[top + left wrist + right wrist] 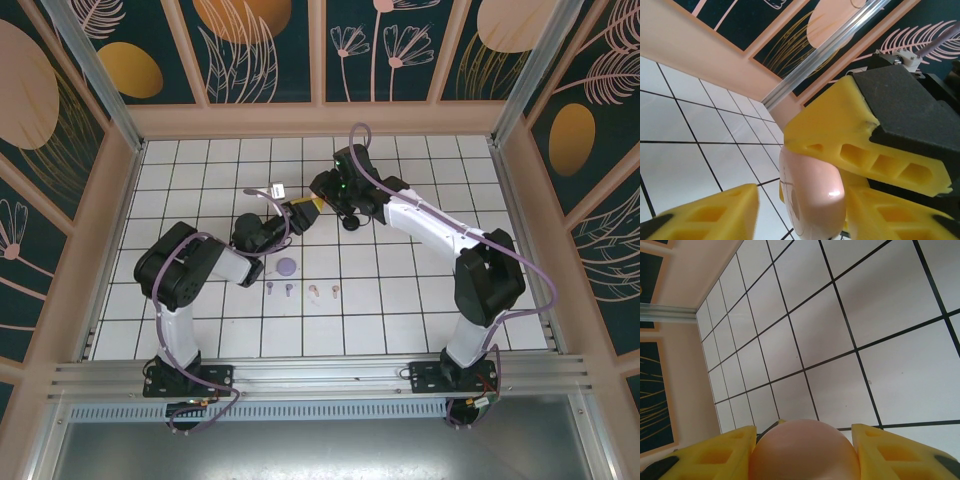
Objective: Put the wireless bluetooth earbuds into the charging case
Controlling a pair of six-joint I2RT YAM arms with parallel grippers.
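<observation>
earbuds (290,289): purple pair and pink pair in a row on the tiles, just near-side of purple case (288,266), well apart from both grippers
pink case (805,455): held above tiles, between the two grippers
right gripper (802,432): clamped on pink case, both fingers touching
left gripper (802,196): narrow, straddling pink case; one finger (705,215) clear of it
table (400,290): white tiles, dark grout

Pink case (805,452): round, glossy, standing on edge, raised off the tiles, beyond the purple case (288,266). The purple case lies flat. Two purple earbuds (270,290) and two pink earbuds (314,291) lie in a row just in front of the purple case, each apart from the next.
</observation>
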